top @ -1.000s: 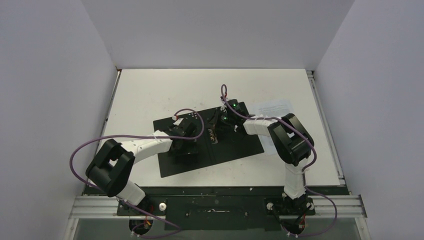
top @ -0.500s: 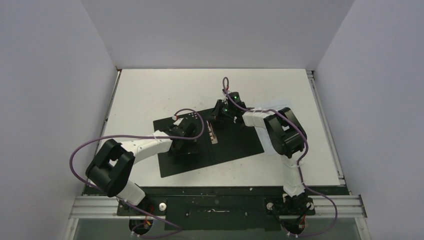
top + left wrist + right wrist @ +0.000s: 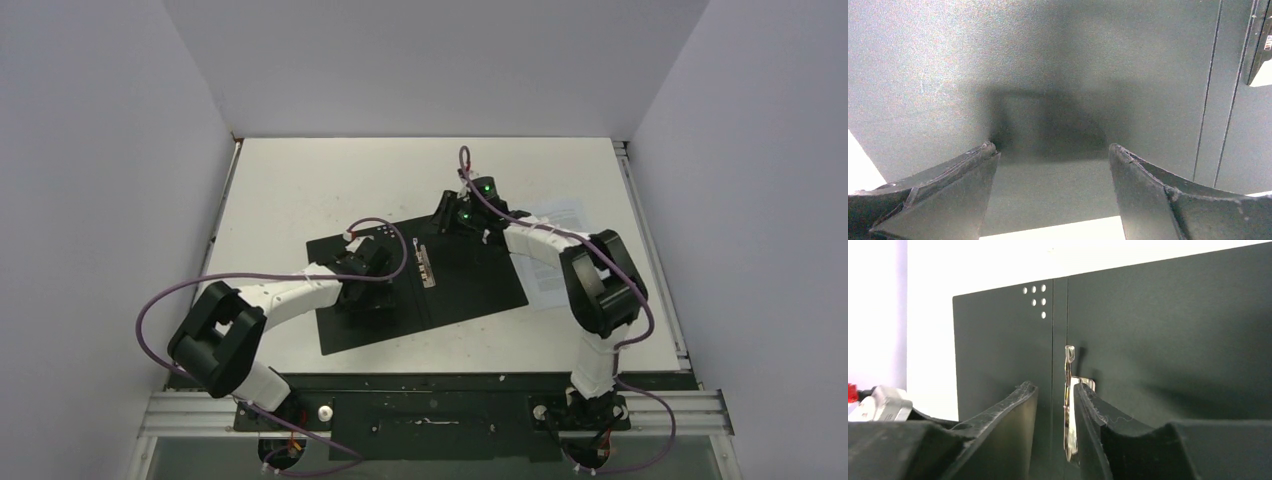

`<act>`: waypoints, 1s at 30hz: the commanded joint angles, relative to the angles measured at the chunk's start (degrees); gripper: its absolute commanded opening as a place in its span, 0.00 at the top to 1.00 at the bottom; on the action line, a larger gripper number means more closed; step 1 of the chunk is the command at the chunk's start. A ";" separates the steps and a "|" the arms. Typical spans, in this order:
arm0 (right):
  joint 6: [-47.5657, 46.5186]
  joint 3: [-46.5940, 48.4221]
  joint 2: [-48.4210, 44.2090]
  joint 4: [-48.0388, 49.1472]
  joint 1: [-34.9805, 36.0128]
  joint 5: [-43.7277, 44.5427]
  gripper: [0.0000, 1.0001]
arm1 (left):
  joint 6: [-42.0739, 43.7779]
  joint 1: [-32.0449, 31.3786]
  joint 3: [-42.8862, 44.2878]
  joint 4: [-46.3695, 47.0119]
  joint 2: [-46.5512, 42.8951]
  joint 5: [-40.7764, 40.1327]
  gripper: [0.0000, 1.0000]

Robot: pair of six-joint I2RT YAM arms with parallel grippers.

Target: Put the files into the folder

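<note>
Top external view is showing the folder lying open mid-table, black inside up. The left gripper, jaws wide and empty, is resting on its left half. The right gripper, narrowly parted and empty, is hovering by the far end of the spine clip. The files are lying just beside the folder's right edge, so the right arm is probably needing to reach them next.

The left pincer gapes over the black folder.
</note>
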 commanded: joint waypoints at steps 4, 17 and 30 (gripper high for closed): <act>-8.06 -4.96 -15.27 -8.44 -1.87 9.49 0.44 | 0.35 -0.84 0.54 -0.71 -3.48 1.50 0.20; -12.98 -12.78 -33.63 -21.93 -12.00 19.50 0.09 | -0.81 -8.31 9.56 0.59 -9.65 5.86 0.16; -15.85 -12.84 -37.90 -24.97 -25.40 35.52 0.10 | -3.69 -13.36 20.80 18.49 2.62 18.02 0.13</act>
